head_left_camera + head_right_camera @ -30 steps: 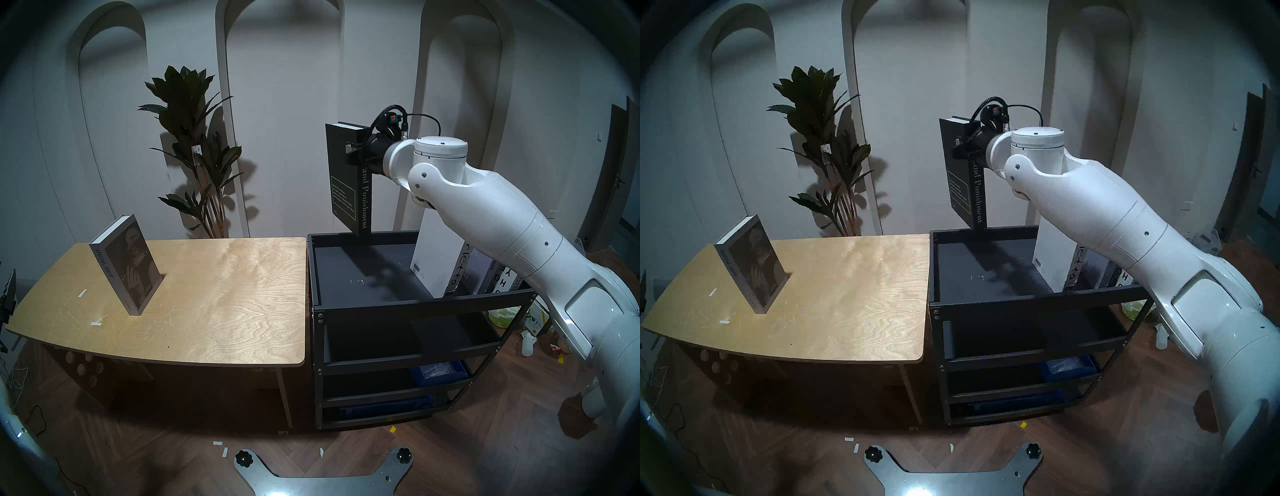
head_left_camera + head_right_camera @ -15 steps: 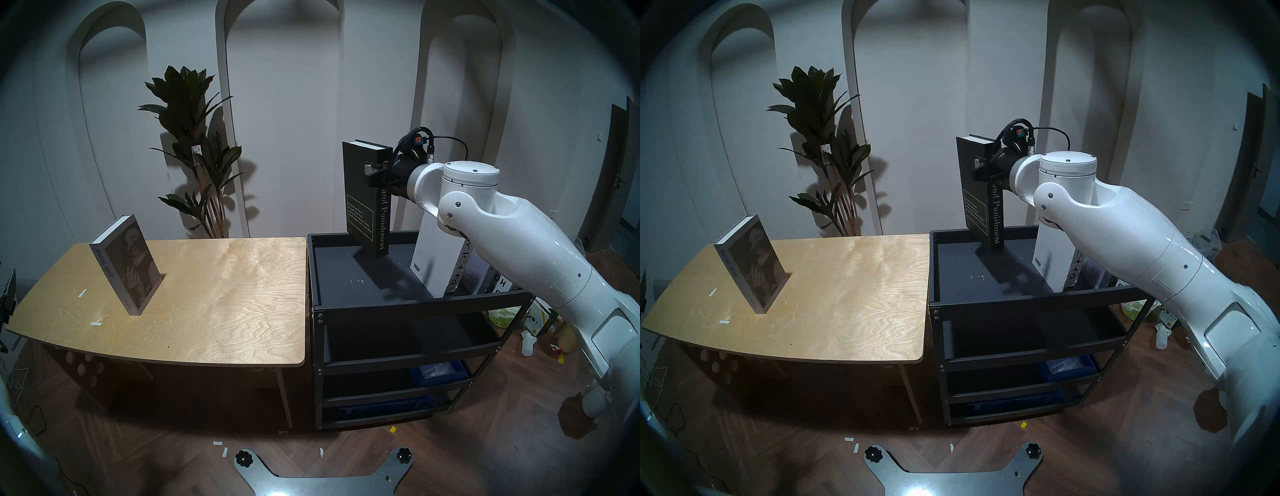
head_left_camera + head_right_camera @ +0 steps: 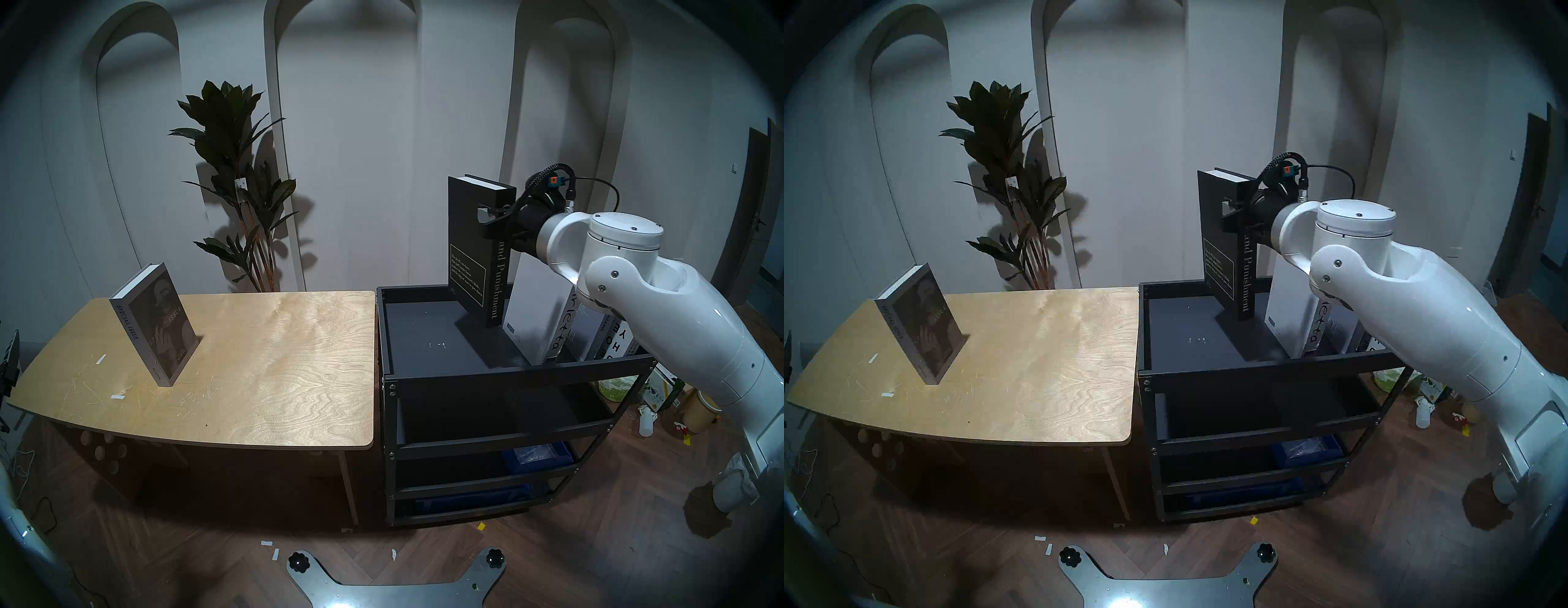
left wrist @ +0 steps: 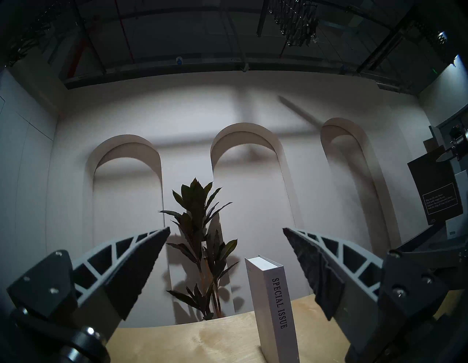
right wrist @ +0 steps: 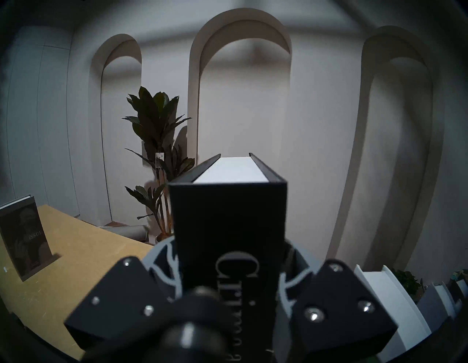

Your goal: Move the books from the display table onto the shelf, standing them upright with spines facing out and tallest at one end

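The black "Crime and Punishment" hardback [image 3: 475, 250] is pinched upright by the right pincer [image 3: 494, 216], right of centre, above the black shelf [image 3: 509, 373]. Beside it, "Arietta" [image 3: 558, 335] is read. "SPECIAL ISSUE" [image 3: 155, 327] is stood on the counter [image 3: 275, 382], left. The left pincer [image 4: 225, 253] is spread, empty.

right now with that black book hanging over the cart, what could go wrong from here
1. The right gripper pinches the black Crime and Punishment book only near its top, so the heavy lower part might swing or slip.
2. It hangs close to the white book already standing on the shelf; a sideways nudge could topple that row.
3. The held book looks shorter than the white one, so check that the height order holds.
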You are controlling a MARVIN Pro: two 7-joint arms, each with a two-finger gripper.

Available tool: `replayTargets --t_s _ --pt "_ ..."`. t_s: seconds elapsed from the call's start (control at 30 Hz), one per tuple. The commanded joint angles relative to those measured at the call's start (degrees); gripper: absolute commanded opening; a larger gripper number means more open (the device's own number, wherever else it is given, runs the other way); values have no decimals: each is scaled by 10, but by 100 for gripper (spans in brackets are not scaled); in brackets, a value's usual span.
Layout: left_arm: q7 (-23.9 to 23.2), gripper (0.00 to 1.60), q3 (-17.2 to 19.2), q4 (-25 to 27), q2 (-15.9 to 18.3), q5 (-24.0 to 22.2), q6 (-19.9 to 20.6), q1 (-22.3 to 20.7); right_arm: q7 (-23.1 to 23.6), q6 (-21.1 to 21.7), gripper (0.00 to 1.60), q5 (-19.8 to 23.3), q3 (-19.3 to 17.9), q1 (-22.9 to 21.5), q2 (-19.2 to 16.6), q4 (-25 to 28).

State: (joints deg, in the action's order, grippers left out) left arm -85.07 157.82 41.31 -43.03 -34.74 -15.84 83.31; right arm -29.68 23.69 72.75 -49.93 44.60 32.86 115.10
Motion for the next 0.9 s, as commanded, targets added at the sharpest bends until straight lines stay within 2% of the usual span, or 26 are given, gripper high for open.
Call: replayTargets --t_s 0.0,0.1,0.17,0.27,0.47,0.57,0.67,0.77,0.87 --pt "1 160 1 11 10 -1 0 1 -25 -14 0 18 -57 68 -67 36" --pt "1 160 2 13 9 -1 0 1 -27 -22 0 33 -70 96 -96 53" --pt "1 160 2 14 9 -1 0 2 -31 -23 0 43 -70 101 -94 54" --pt "1 160 2 16 9 -1 1 3 -27 -39 0 59 -81 131 -120 71" --pt "1 160 4 21 7 -1 3 5 -15 -87 0 83 -90 176 -157 87" --pt "1 160 4 24 6 -1 5 7 10 -113 0 88 -111 201 -179 91" --pt "1 160 5 27 5 -1 6 9 33 -137 0 83 -124 196 -181 85" --pt "1 160 4 27 4 -1 6 9 47 -163 0 73 -132 170 -172 77" --pt "1 160 5 29 4 -2 7 10 61 -169 0 69 -143 156 -165 70"
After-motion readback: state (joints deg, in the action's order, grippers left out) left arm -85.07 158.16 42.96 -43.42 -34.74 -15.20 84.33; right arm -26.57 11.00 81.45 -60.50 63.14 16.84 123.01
